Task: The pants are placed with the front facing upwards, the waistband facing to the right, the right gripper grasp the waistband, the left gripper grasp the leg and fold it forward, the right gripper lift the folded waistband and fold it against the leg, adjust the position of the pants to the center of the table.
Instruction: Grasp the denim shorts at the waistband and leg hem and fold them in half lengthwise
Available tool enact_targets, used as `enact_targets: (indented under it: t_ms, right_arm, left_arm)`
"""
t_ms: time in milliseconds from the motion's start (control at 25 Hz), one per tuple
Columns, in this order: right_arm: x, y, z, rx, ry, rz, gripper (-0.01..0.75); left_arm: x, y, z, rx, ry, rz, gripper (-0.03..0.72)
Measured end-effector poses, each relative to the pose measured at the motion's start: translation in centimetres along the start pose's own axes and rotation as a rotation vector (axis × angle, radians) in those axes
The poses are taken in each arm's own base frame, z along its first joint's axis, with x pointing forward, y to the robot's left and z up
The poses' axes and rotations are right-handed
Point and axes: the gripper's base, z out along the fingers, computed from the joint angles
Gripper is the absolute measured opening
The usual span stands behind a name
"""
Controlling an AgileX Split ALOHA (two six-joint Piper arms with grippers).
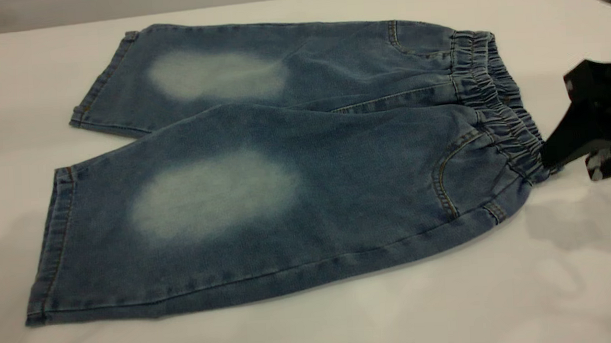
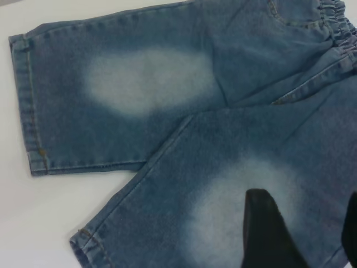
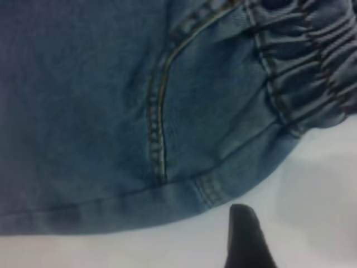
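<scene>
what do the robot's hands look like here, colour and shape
The right hand is matte black and angular, a wedge tapering toward the waistband, with silvery metal bits on its underside. In the left wrist view, the left hand shows only as two dark, smooth tapering fingers. No cables or markings are visible.

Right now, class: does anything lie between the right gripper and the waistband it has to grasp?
Nothing visible does. The right gripper sits at the near end of the waistband, with only bare table beside it. The pants lie flat with nothing on them.
</scene>
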Motion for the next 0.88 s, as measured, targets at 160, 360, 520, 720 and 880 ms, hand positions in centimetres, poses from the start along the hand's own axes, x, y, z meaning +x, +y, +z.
enact_targets:
  t_ms: [160,360,520,720,880]
  right_arm:
    - [-0.5,-2.0,0.4,-0.122,-0.027,0.081,0.355]
    - [-1.2,-3.6,0.0,-0.226,-0.104,0.119,0.355]
    - [-1.4,-4.3,1.1,-0.229,-0.077,0.129,0.355]
    - [-2.3,-4.8,2.2,-0.241,-0.09,0.148,0.355]
    - [-3.2,-5.3,3.0,-0.235,-0.093,0.164,0.355]
  left_arm:
    - [0.0,-0.1,0.0,0.003,0.001,0.002,0.316]
    - [-0.1,-1.0,0.3,0.038,0.009,0.049,0.316]
    - [-0.2,-1.1,0.4,0.031,-0.001,0.058,0.316]
    - [-0.3,-1.0,0.4,0.022,-0.007,0.058,0.316]
    - [-0.3,-1.0,0.4,0.022,-0.007,0.058,0.316]
